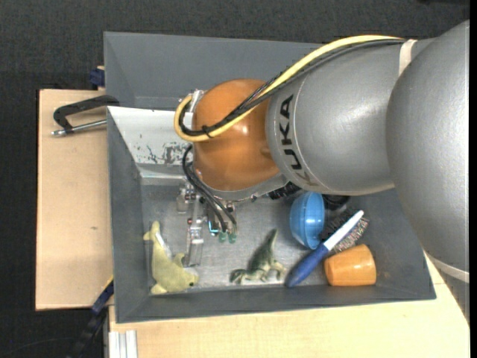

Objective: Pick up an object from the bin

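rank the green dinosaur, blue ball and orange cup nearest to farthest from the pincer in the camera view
1. Green dinosaur: just toward the picture's right of the pincer, by the bin's lower wall.
2. Blue ball: further right, under the arm's edge.
3. Orange cup: farthest, in the lower right corner.

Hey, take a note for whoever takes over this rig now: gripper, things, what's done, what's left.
Gripper: down in the bin's left half, just right of the pale yellow animal toy; open or shut, cannot tell.
Green dinosaur lies further right by the lower wall; blue ball, blue-handled brush and orange cup at right.
Done: arm is down in the bin.
Left: grasp one thing and lift it out.
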`<action>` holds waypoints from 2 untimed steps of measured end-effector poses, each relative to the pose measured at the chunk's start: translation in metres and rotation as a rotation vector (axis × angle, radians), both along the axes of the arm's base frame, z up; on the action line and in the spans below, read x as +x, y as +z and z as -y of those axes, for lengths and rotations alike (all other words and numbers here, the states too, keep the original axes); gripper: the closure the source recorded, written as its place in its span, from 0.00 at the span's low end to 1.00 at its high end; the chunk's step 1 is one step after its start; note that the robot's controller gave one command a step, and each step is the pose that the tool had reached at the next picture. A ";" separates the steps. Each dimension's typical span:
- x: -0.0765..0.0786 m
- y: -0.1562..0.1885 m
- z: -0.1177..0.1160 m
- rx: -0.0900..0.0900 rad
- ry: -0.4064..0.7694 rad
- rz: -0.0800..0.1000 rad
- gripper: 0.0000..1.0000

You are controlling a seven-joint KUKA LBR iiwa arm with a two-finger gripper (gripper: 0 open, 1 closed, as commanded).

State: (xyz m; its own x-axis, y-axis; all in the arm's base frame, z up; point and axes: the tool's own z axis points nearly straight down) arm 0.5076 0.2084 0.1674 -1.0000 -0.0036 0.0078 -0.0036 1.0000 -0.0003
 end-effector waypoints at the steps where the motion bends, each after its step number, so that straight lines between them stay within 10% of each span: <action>1: -0.010 -0.100 -0.017 -0.001 0.123 0.000 0.00; 2: -0.007 -0.094 -0.017 0.003 0.119 0.010 1.00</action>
